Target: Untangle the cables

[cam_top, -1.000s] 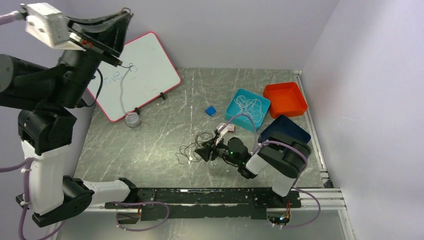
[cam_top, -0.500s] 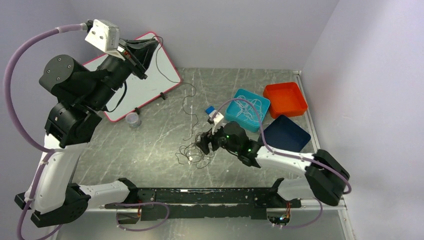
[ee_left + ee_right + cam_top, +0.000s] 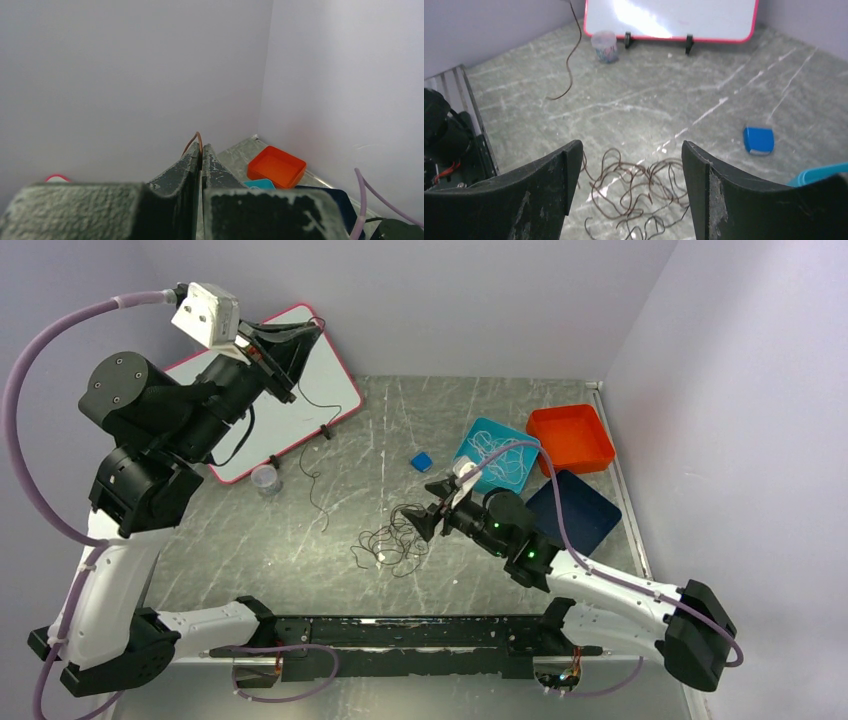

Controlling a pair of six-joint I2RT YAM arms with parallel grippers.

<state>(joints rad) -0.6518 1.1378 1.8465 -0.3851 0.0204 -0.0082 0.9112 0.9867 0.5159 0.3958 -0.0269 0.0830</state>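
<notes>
A palm-sized tangle of thin dark brown cables (image 3: 392, 543) lies on the table's middle, and shows in the right wrist view (image 3: 639, 192). My left gripper (image 3: 303, 338) is raised high at the back left, shut on one brown cable (image 3: 310, 480) that hangs free down to the table, apart from the tangle. Its loop pokes out above the shut fingertips (image 3: 198, 137). My right gripper (image 3: 432, 512) is open and empty, just right of the tangle and well above it (image 3: 631, 146). Thin white cables (image 3: 497, 455) lie in a teal tray (image 3: 468, 462).
A red-rimmed whiteboard (image 3: 290, 380) leans at the back left with a small clear cup (image 3: 264, 480) in front of it. A small blue block (image 3: 421, 461) lies mid-table. An orange tray (image 3: 570, 437) and a dark blue tray (image 3: 580, 508) stand at the right.
The brown cable in my left gripper has swung about, still hanging free. My right gripper has moved up away from the tangle.
</notes>
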